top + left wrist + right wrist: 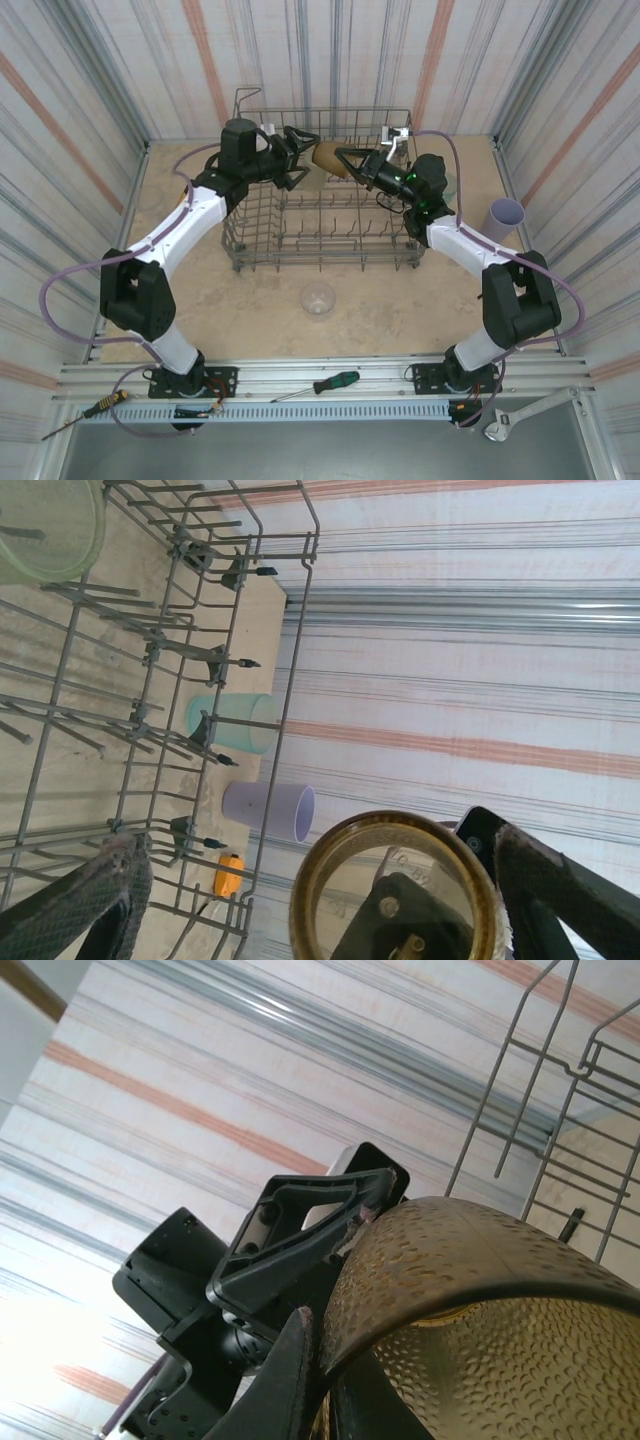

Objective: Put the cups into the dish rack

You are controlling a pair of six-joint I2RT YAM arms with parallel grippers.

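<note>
Step in hand: I read this as a hand-over of the amber cup (328, 157) between the two arms, above the far part of the dish rack (320, 256).
Right end effector (322, 1370): pressed together on the amber cup's wall near the rim, one finger inside and one outside.
Left end effector (310, 160): spread wide. In the left wrist view the cup's closed base sits between the two fingers (90, 900), nearer the right one. I see no firm contact on either side.
Amber cup: held in the air on its side, mouth toward the right arm, clear of the tines.
Other cups: a clear cup (318, 298) stands on the worktop (200, 320) in front of the rack. A lavender cup (505, 220) is well to the rack's right. A teal cup (232, 722) shows through the rack wires, outside its wall. A yellow-green cup (45, 525) looks to sit among the tines, though I cannot be sure.
Progress: early, I judge, with most cups not yet loaded.
Next move calls for: closing the left fingers squarely on the cup body before the right lets go, then tipping the cup mouth-down over a free tine.
Risk: the textured wall is thin and may slip if the right releases too soon.
</note>
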